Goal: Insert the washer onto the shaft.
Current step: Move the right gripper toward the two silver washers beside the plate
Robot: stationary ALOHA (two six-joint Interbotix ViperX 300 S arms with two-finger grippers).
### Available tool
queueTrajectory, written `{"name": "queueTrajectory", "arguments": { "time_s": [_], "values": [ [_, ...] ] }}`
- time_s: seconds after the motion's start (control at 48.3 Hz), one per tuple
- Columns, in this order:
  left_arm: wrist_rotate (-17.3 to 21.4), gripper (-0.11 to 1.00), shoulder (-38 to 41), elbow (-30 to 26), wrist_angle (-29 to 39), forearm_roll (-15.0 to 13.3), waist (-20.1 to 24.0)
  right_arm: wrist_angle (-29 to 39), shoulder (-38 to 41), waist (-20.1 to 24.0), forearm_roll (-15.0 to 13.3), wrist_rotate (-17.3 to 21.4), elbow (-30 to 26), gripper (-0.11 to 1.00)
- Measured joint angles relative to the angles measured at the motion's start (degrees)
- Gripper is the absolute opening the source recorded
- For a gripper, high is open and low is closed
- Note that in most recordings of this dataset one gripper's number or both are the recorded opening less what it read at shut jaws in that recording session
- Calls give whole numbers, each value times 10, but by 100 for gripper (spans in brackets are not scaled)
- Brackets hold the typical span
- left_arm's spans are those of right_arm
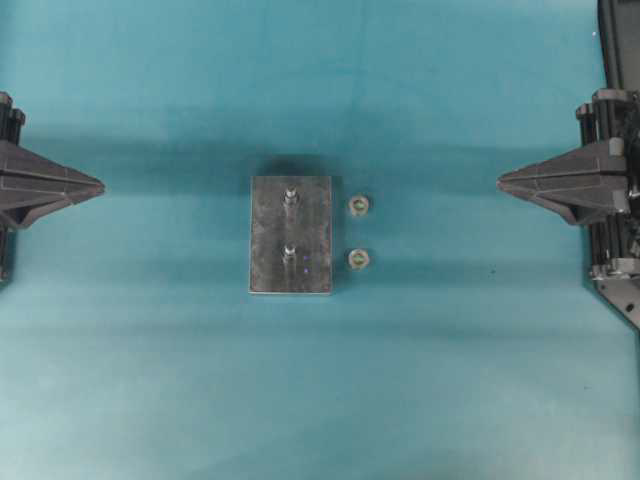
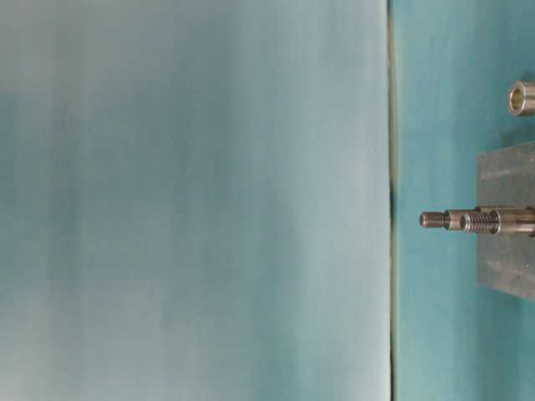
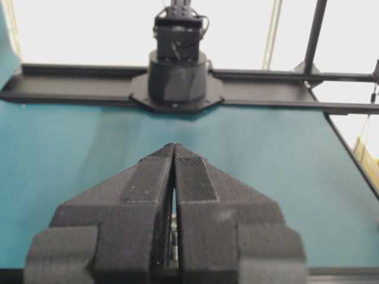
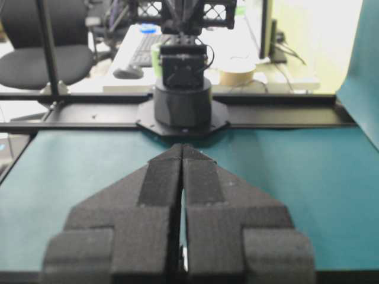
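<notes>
Overhead view shows nothing yet begun: both arms sit parked at the edges of the table (image 1: 150, 380), well apart from the work. The left gripper (image 1: 100, 186) has its jaws pressed together with nothing between them, and the left wrist view confirms it. The right gripper (image 1: 501, 181) is likewise pinched closed and empty.

At the middle of the table lies a metal block (image 1: 291, 236) with two shafts standing up from it, the far shaft (image 1: 289, 194) and the near shaft (image 1: 288, 251). Just beside the block, on its right in this view, lie two washers flat on the table: the far washer (image 1: 359, 206) and the near washer (image 1: 359, 260), each roughly level with a shaft. Neither touches the block.

So the step in hand is the reach and pick. I judge the right gripper is better placed. It must part its jaws, descend over one washer, pinch its rim, lift, then centre the hole above a shaft and lower it squarely.
</notes>
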Motion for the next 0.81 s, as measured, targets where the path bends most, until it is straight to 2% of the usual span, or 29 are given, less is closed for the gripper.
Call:
{"name": "queueTrajectory", "arguments": {
  "time_s": [0.062,0.124,0.228,0.352,0.456,0.642,0.808],
  "values": [
    [-12,0,1,1,10,2,1,2,1,0,4,1,0,1],
    [-24,0,1,1,25,2,1,34,1,-4,25,3,-3,1],
    [-25,0,1,-1,51,3,3,140,11,-26,52,8,-27,1],
    [-25,0,1,-17,96,4,8,264,34,-59,56,8,-68,1],
    [-26,0,5,-31,147,4,12,333,68,-83,57,8,-102,1],
    [-25,0,25,-54,219,5,18,395,155,-91,57,8,-149,1],
    [-25,0,33,-57,230,6,19,427,253,-95,57,8,-188,1]
  ]
}}
